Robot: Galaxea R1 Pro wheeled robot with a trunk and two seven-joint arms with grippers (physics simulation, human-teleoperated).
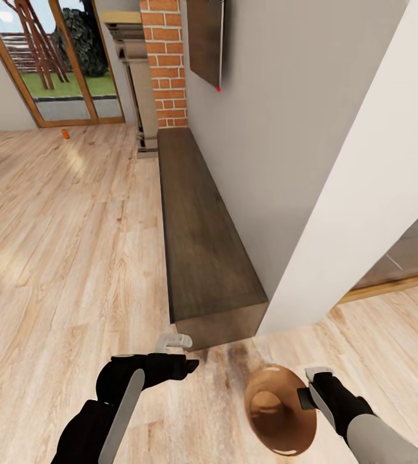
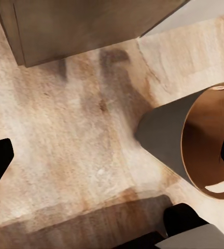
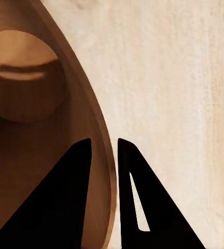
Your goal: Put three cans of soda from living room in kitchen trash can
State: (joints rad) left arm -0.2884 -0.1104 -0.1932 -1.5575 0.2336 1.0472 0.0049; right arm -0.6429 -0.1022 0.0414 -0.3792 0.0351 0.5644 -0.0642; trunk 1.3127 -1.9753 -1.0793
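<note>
The long dark wooden low bench (image 1: 202, 238) is running along the grey wall. Beside it, the right gripper (image 3: 104, 155) is pinching the rim of the small round grey bin with a tan wooden inside (image 1: 280, 412), probably carrying it. The left gripper (image 1: 186, 353) is hanging open, empty. 1 small orange can (image 1: 65, 133) is lying far off on the floor.
</note>
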